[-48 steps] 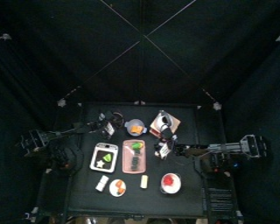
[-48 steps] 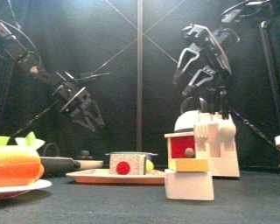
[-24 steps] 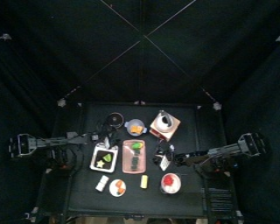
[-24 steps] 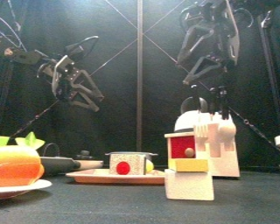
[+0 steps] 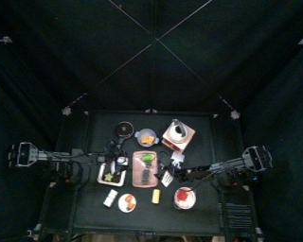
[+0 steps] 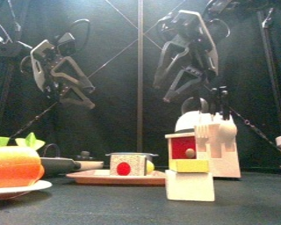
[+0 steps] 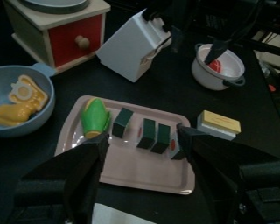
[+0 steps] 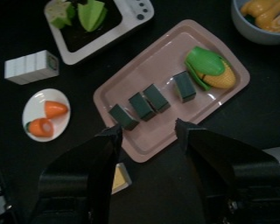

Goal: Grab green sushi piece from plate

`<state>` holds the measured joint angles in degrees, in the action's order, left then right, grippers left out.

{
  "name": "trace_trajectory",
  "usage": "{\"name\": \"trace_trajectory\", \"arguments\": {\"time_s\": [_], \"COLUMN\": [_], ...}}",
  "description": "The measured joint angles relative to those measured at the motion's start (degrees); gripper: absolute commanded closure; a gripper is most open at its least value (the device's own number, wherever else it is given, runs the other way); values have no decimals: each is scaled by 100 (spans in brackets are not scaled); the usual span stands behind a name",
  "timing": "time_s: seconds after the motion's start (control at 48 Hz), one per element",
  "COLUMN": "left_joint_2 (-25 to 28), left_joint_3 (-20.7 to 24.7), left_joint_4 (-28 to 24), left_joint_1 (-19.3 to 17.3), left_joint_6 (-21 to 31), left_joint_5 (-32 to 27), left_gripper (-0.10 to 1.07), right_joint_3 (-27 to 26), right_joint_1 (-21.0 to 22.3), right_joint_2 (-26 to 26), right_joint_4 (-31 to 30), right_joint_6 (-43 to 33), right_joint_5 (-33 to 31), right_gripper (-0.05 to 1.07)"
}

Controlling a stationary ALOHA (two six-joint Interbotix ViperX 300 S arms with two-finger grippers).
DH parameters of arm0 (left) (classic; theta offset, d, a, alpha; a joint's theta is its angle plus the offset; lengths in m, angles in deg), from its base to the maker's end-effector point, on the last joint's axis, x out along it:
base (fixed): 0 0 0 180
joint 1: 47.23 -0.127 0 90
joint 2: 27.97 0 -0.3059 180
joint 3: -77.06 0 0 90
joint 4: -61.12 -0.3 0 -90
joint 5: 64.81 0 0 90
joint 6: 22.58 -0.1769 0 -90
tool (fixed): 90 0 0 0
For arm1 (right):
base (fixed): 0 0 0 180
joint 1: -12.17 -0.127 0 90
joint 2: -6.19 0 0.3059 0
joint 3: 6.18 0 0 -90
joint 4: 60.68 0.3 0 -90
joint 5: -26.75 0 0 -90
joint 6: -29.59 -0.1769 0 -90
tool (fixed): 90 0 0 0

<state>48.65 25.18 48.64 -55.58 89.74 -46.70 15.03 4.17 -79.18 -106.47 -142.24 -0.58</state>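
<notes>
Right gripper (image 8: 146, 140): jaws spread wide, nothing between them, poised above the pink plate (image 8: 116, 80).
Left gripper (image 7: 140, 150): jaws likewise apart and empty, hanging over the same plate from the other side.
Pink plate: rectangular tray on the worktop (image 7: 241, 162), roughly central among the other items.
Toy corn cob (image 8: 201, 65): rounded green top on a yellowish base, lying at one end of the plate, just beside the row of four dark rolls (image 8: 153, 102). In the left wrist view it shows as a green oval (image 7: 95, 115) at the plate's end nearest the blue bowl (image 7: 17, 94).
Neighbours of the plate: knife block (image 7: 139, 44), small red-drawered cabinet (image 7: 63, 29), white cup (image 7: 217, 66), yellow block (image 7: 220, 122), all off the plate.
Handling, by judgement: a toy piece, light and stiff, with a smooth, probably slippery domed top. Best taken across its narrow width, low on the flanks, with the jaws clear of the nearest dark roll.
</notes>
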Motion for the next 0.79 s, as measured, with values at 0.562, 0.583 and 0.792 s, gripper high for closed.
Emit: {"name": "trace_trajectory", "arguments": {"time_s": [0.562,0.583,0.792], "left_joint_2": [-782,-844,-1468], "left_joint_3": [-466,-501,-1011], "left_joint_4": [-35,-26,-35], "left_joint_1": [-62,-62,-114], "left_joint_6": [-44,-44,-35], "left_joint_5": [299,299,308], "left_gripper": [1,1,1], "right_joint_3": [-914,-949,-1248], "right_joint_1": [360,360,360], "right_joint_2": [1072,1134,1600], "right_joint_4": [-70,-79,-158], "right_joint_6": [9,18,44], "right_joint_5": [-914,-914,-1028], "right_gripper": [17,17,17]}}
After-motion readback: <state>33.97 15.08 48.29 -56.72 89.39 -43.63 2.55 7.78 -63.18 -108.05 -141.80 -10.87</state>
